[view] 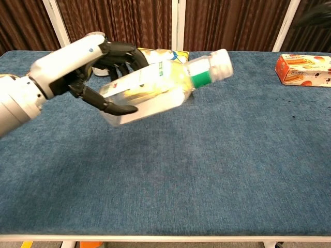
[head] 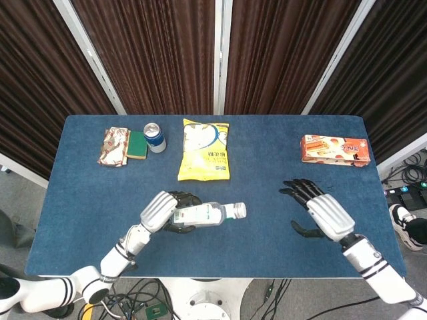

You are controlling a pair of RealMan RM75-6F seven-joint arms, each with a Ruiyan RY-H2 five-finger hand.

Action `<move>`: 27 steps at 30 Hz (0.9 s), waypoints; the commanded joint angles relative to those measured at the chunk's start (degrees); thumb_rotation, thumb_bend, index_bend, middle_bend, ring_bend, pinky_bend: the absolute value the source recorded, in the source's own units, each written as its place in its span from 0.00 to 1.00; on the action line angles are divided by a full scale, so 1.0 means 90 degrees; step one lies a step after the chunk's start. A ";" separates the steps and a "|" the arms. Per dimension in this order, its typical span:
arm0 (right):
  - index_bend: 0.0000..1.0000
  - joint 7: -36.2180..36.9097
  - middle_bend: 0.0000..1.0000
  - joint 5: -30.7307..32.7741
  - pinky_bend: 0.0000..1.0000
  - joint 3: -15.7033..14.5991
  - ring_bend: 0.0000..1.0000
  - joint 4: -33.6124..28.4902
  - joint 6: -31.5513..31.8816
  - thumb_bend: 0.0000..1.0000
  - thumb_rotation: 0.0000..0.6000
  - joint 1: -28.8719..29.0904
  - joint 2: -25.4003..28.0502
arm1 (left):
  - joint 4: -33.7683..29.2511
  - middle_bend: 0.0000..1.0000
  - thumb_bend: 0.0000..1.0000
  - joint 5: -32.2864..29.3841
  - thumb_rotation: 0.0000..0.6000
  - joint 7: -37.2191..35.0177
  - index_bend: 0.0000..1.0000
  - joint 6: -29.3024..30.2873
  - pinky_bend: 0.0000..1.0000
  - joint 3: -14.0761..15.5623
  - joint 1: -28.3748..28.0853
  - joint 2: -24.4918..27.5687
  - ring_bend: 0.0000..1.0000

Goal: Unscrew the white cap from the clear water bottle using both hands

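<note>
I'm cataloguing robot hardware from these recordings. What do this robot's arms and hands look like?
Both match. The left hand and right hand each have a ribbed silver-white shell over the back and slim black jointed fingers. Behind each hand comes a silver segmented wrist, then a white arm ringed with black bands. No markings can be made out on either.

Soda can (head: 155, 137), sponge (head: 137, 145), chip bag (head: 205, 150), cracker box (head: 335, 149)

Clear water bottle (view: 150, 90), white cap (view: 222, 61) on, lifted, tilted cap-up.
</note>
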 commanded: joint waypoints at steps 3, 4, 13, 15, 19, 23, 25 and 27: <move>0.23 -0.0341 0.07 0.0611 0.00 0.0309 0.00 -0.0211 -0.0612 0.19 1.00 0.0565 -0.0220 | 0.0060 0.52 0.34 -0.0033 1.00 -0.0023 0.50 0.0016 0.56 -0.0026 -0.0060 -0.0131 0.47; 0.24 -0.0392 0.07 0.0681 0.00 0.0334 0.00 -0.0211 -0.0679 0.17 1.00 0.0629 -0.0250 | 0.0062 0.52 0.34 -0.0048 1.00 -0.0026 0.50 0.0014 0.56 -0.0033 -0.0066 -0.0144 0.47; 0.26 -0.0497 0.07 0.1047 0.00 0.0421 0.00 -0.0216 -0.1042 0.13 1.00 0.1014 -0.0400 | -0.0056 0.52 0.34 -0.0215 1.00 -0.0132 0.50 0.0035 0.56 -0.0118 -0.0070 -0.0127 0.47; 0.26 -0.0476 0.07 0.1080 0.00 0.0419 0.00 -0.0234 -0.1065 0.12 1.00 0.1053 -0.0403 | -0.0068 0.52 0.34 -0.0216 1.00 -0.0106 0.50 0.0034 0.56 -0.0121 -0.0080 -0.0116 0.47; 0.26 -0.0477 0.07 0.1089 0.00 0.0402 0.00 -0.0281 -0.1078 0.12 1.00 0.1105 -0.0393 | -0.0083 0.52 0.34 -0.0235 1.00 -0.0032 0.50 0.0029 0.56 -0.0133 -0.0099 -0.0119 0.47; 0.26 -0.0487 0.07 0.1091 0.00 0.0391 0.00 -0.0317 -0.1069 0.12 1.00 0.1151 -0.0377 | -0.0099 0.52 0.34 -0.0246 1.00 0.0014 0.50 0.0032 0.56 -0.0139 -0.0113 -0.0118 0.47; 0.26 -0.0486 0.07 0.1085 0.00 0.0379 0.00 -0.0340 -0.1065 0.12 1.00 0.1164 -0.0371 | -0.0107 0.52 0.34 -0.0247 1.00 0.0034 0.50 0.0043 0.56 -0.0137 -0.0112 -0.0116 0.47; 0.26 -0.0477 0.07 0.1066 0.00 0.0359 0.00 -0.0372 -0.1063 0.12 1.00 0.1177 -0.0360 | -0.0109 0.52 0.34 -0.0255 1.00 0.0045 0.50 0.0049 0.56 -0.0137 -0.0112 -0.0113 0.47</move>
